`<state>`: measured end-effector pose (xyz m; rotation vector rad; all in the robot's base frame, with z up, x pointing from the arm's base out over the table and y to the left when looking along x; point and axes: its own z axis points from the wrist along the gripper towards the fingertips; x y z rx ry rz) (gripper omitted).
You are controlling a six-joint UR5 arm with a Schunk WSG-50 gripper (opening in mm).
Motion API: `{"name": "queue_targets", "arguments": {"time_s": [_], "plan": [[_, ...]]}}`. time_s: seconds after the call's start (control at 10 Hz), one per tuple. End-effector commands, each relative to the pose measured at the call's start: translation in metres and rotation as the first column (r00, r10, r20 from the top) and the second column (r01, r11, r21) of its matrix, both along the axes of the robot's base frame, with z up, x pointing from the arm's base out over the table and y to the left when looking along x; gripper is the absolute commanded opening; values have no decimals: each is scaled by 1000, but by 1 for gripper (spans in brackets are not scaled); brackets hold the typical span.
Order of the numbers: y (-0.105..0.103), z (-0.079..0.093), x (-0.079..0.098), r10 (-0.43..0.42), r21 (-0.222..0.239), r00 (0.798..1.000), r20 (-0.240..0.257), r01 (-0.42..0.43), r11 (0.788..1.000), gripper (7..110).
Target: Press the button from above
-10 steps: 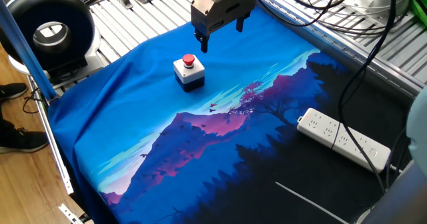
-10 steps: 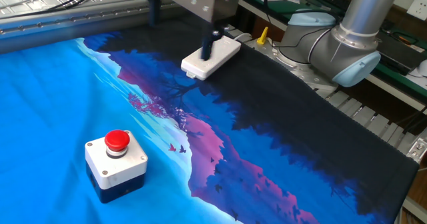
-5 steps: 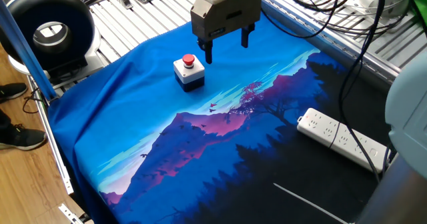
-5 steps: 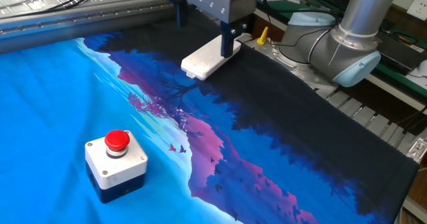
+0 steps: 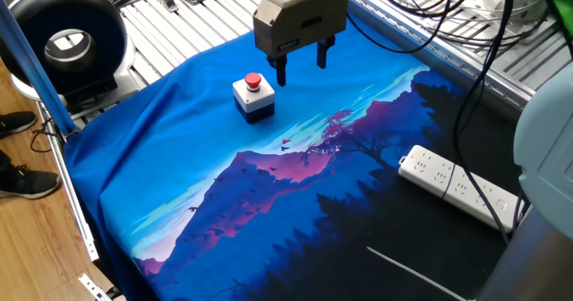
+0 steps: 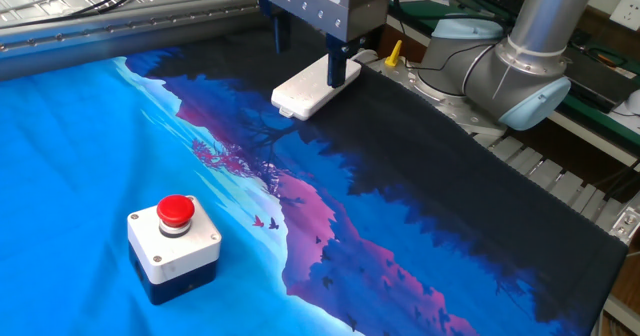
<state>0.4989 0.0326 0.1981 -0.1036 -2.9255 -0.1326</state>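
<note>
Button (image 5: 253, 81): small red dome on a white-over-black box, sitting free on the blue printed cloth (image 5: 179, 158) toward its far-left part, well apart from the white power strip (image 5: 461, 186). Looks rigid but light and unanchored on soft fabric, so I'd expect it to skid or tip under an off-centre push; contact point should be dead centre on the cap, straight down, no grasp needed. Gripper (image 5: 303, 67) hangs above the cloth just beside and behind the box, fingers apart with a clear gap, holding nothing.
</note>
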Motion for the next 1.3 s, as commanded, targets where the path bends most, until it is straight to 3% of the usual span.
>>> {"name": "queue_targets", "arguments": {"time_s": [0.0, 0.8, 1.1, 1.2], "plan": [[2, 0, 3, 16, 5, 1000, 9, -16, 1000, 7], [-4, 6, -1, 6, -26, 1000, 6, -6, 1000, 7], [-12, 9, 0, 18, -61, 1000, 23, -16, 998, 7], [-26, 12, -2, 70, -109, 997, 19, -67, 992, 7]]}}
